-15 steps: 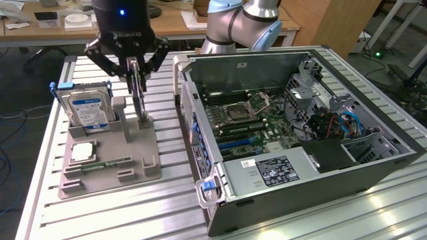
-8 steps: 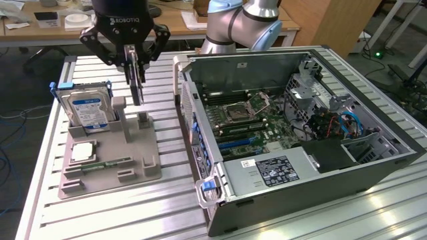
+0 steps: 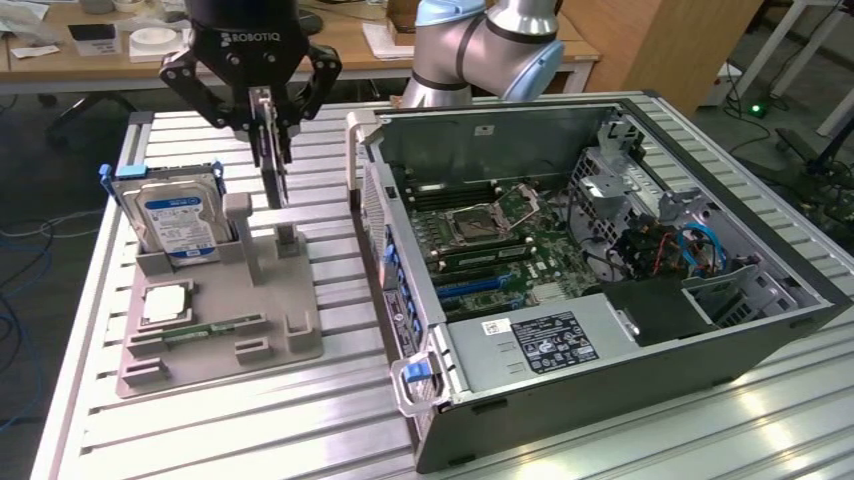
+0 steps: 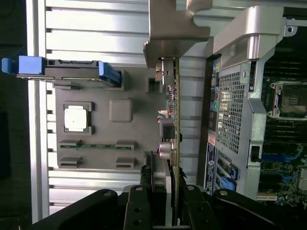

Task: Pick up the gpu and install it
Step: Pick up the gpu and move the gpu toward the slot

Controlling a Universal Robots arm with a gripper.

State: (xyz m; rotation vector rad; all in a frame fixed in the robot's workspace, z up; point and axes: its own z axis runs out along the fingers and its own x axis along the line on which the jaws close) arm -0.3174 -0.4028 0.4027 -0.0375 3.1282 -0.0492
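Observation:
My gripper is shut on the gpu, a thin dark card that hangs edge-on and upright. Its lower end is just above the slotted post of the grey holder tray, apart from it. In the wrist view the gpu runs as a thin edge away from my gripper, and its metal bracket is at the far end. The open computer case lies to the exterior view's right of the tray, its motherboard exposed with blue slots.
A blue-labelled hard drive stands in the tray. A CPU lies flat and a green memory stick stands on its long edge in it. The case's side wall rises close beside the card. A desk with clutter stands behind.

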